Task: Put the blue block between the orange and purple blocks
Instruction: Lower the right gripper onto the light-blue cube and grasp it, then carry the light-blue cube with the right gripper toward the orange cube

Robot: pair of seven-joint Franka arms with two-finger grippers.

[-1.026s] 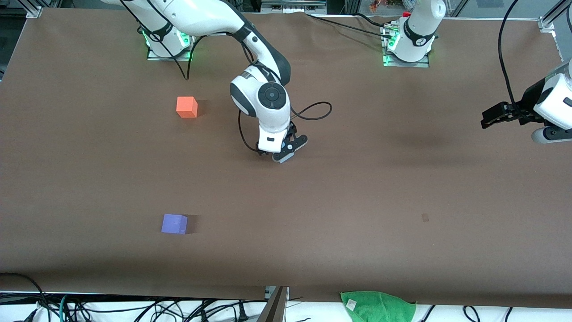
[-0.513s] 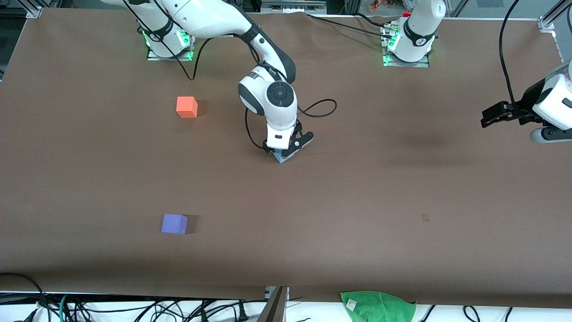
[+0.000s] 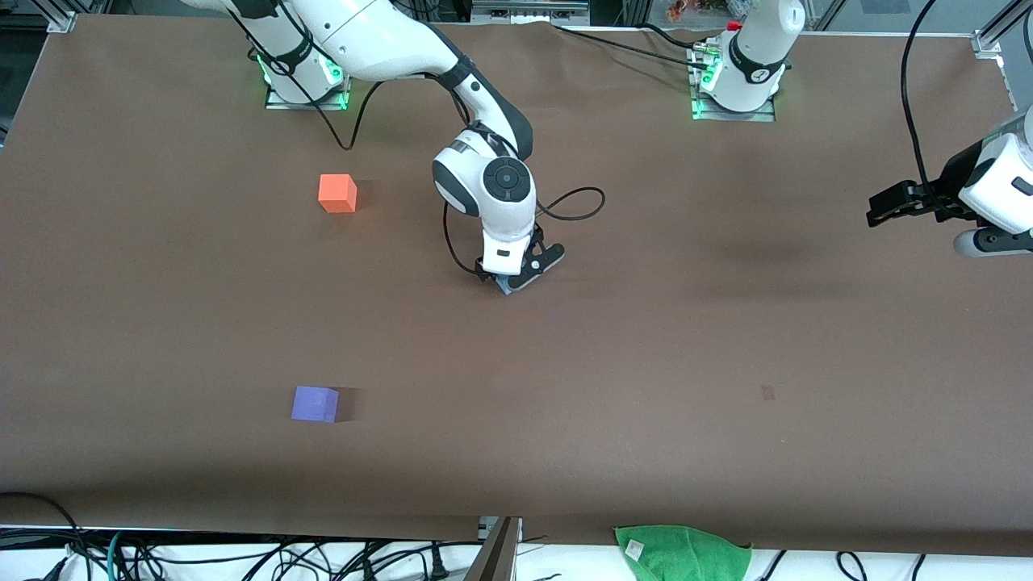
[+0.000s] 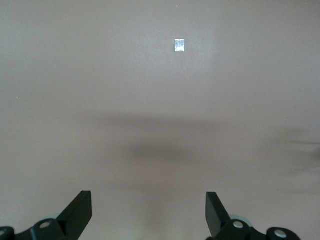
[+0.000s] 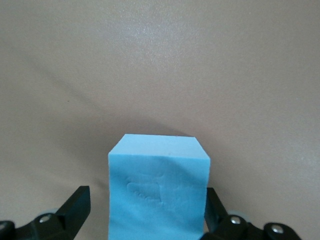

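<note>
Orange block (image 3: 337, 193) and purple block (image 3: 315, 403) sat unmoved toward the right arm's end of the table (image 3: 726, 339), orange farther from the front camera, purple nearer, well apart with bare table between them. Over the last second the right hand (image 3: 510, 280) had dropped lower over the blue block (image 5: 158, 187), which sat on the table near its middle; the right wrist view showed the block between the spread fingers (image 5: 75, 207), one finger close against a side, the other apart from it, no pinch yet. Judged: descent about done, closing comes next, carry not started. The cube had no long axis; one flat face pointed up, and its sides sat roughly square to the fingers. Left hand (image 3: 888, 211) waited over the left arm's end, fingers (image 4: 80, 210) spread, empty.
</note>
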